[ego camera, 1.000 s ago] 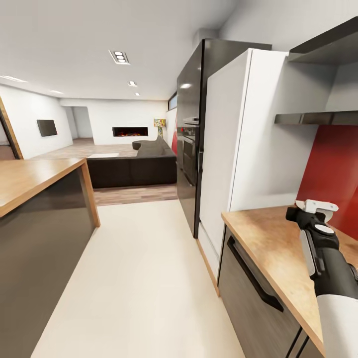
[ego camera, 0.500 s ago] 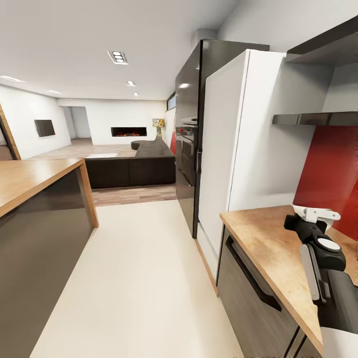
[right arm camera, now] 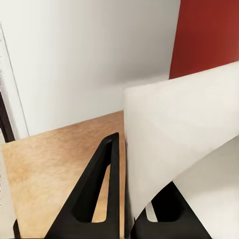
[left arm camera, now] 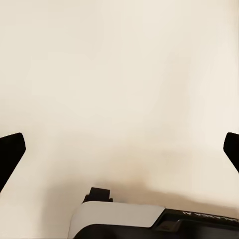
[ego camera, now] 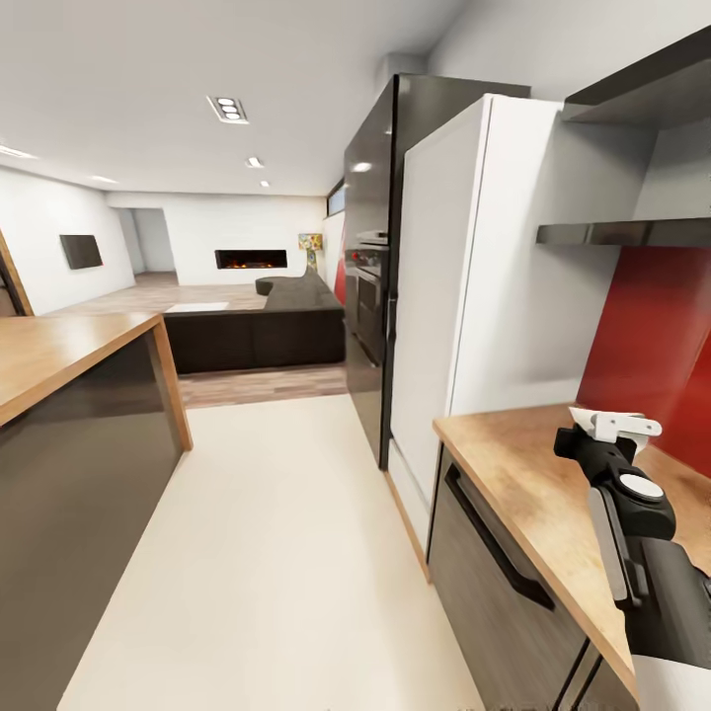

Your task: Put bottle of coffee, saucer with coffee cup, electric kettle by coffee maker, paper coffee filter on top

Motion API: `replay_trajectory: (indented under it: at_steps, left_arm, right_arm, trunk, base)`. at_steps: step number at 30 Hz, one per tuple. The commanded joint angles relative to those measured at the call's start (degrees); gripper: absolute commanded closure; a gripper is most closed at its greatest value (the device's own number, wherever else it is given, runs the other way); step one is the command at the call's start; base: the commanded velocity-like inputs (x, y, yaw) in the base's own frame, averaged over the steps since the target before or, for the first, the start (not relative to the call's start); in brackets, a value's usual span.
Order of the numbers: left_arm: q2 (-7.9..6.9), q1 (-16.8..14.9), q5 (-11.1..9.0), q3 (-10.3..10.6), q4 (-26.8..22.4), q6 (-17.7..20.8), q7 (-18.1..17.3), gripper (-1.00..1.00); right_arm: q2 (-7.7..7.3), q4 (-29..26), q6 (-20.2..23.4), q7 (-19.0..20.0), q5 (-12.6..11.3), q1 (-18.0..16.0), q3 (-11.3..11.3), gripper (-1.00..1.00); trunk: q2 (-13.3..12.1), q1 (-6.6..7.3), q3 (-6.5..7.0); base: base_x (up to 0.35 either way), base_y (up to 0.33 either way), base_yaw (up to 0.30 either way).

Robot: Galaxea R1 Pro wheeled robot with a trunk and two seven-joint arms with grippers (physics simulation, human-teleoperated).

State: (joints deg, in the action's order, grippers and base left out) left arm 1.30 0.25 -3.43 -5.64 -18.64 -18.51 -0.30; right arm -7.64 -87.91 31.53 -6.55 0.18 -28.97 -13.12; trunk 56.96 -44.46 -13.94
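Note:
My right gripper (ego camera: 604, 427) hovers over the near end of the kitchen countertop (ego camera: 513, 464), shut on the white paper coffee filter (ego camera: 614, 425). In the right wrist view the filter (right arm camera: 179, 139) curves up as a broad white sheet. It is pinched beside a black finger (right arm camera: 107, 169), with the wood worktop (right arm camera: 55, 174) below. My left gripper (left arm camera: 119, 149) is wide open above the cream floor, and nothing sits between its dark fingertips (left arm camera: 10, 154).
A white tall unit (ego camera: 474, 267) and a black oven tower (ego camera: 370, 286) stand at the countertop's end. Dark shelves (ego camera: 622, 232) hang over a red backsplash (ego camera: 652, 346). The wooden island (ego camera: 59, 355) is at left, and cream floor (ego camera: 276, 553) runs between toward a sofa (ego camera: 257, 331).
The whole view has slid slightly, so the camera has moved. My right arm sits a little lower and nearer in view, the filter still in its grip.

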Motion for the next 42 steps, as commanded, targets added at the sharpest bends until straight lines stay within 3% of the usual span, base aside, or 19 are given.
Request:
replay_trajectory:
  at_steps: [1,11,19,23,29,42]
  left_arm:
    - [0.02,0.02,-0.35,-0.07,-0.08,-0.06,-0.05,-1.00]
    - [0.03,0.02,-0.35,-0.07,-0.08,-0.11,-0.05,-1.00]
    - [-0.10,0.02,-0.40,-0.36,-0.16,-0.13,0.04,-1.00]
    - [-0.46,0.02,-0.51,-1.29,-1.46,-0.12,0.07,-1.00]
    - [-0.57,0.02,-0.52,-4.58,-1.71,-0.20,-0.02,-1.00]
    - [-0.50,0.02,-0.53,-5.30,-1.75,-0.21,-0.05,-1.00]
  right_arm:
    - [-0.01,-0.07,0.29,-0.04,-0.26,-0.04,0.03,1.00]
    - [-0.01,-0.15,0.29,-0.04,-0.26,-0.03,0.03,1.00]
    - [-0.01,-0.15,0.29,-0.04,-0.11,-0.03,0.03,1.00]
    - [-0.01,-0.15,0.29,-0.04,-0.09,-0.03,0.03,1.00]
    - [-0.01,-0.15,0.22,-0.04,-0.09,-0.03,0.03,1.00]
    - [-0.01,-0.15,0.20,-0.04,-0.09,-0.03,0.03,1.00]
  trunk:
    - [0.05,0.00,-0.07]
    - [0.05,0.00,-0.08]
    - [0.05,0.00,-0.08]
    - [0.05,0.00,-0.08]
    - [0.05,0.00,-0.08]
    - [0.05,0.00,-0.08]
  base:
    - [-0.176,0.139,-0.002]
    - [-0.231,0.183,-0.003]
    - [-0.042,0.034,-0.245]
    - [-0.002,0.001,-0.277]
    - [0.000,0.000,-0.278]
    - [0.000,0.000,-0.278]
